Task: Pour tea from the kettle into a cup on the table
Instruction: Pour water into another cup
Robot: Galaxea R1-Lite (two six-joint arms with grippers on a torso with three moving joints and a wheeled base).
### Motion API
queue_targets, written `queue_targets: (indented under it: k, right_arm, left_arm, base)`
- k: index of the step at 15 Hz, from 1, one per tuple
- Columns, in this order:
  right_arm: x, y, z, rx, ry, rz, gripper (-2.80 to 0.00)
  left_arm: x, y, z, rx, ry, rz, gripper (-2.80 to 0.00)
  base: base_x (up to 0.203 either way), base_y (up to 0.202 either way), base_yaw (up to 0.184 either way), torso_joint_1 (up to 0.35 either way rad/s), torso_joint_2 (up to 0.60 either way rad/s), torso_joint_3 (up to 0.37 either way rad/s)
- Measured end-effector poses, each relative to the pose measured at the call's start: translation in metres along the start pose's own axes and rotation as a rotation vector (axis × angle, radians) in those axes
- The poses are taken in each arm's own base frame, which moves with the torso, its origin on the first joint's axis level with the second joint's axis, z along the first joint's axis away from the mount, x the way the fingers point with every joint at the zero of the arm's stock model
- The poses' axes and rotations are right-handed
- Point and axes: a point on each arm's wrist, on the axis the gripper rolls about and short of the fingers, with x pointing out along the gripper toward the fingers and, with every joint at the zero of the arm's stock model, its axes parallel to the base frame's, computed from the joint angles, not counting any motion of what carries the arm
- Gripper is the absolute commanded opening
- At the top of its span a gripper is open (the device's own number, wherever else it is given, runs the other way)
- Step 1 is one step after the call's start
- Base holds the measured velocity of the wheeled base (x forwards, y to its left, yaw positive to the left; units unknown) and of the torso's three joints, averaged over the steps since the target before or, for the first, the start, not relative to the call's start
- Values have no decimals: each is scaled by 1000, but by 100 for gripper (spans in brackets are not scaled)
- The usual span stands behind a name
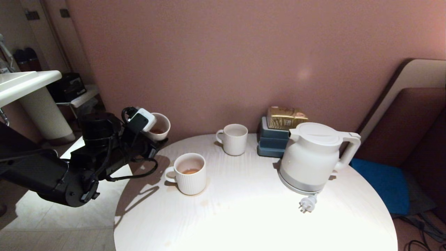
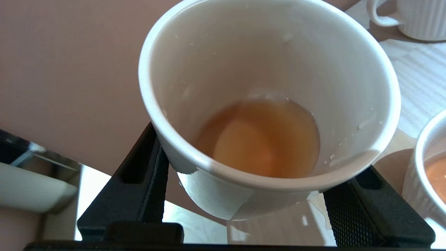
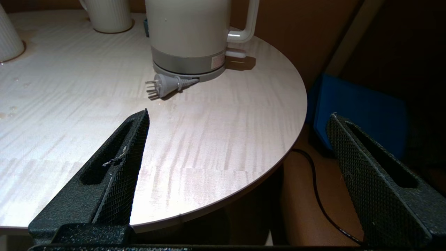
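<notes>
Beyond the table's (image 1: 244,209) left rim, left gripper (image 2: 244,209) clamps smooth, seemingly tilted cup (image 2: 268,69).

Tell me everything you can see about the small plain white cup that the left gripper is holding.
The small plain white handleless cup is smooth and cylindrical. The left gripper clamps its sides between black fingers, off the round white table's left edge, tilted. A shallow pool of amber tea sits inside, droplets on the wall.

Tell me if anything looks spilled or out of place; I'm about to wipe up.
Yes. The left gripper holds the cup, tilted and with tea in it, off the table beyond its left edge. Small wet spots dot the tabletop. The kettle stands upright, plug loose.
</notes>
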Motion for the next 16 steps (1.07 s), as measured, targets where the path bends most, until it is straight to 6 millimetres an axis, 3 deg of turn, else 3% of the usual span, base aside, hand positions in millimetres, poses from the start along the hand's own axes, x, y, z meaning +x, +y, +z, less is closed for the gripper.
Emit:
queue_targets:
  k: [16]
  right_arm:
    - [0, 0, 0, 0, 0, 0, 0]
  left_arm:
    - [7, -18, -3, 218, 29, -13, -280]
  base:
    - [0, 0, 0, 0, 0, 0]
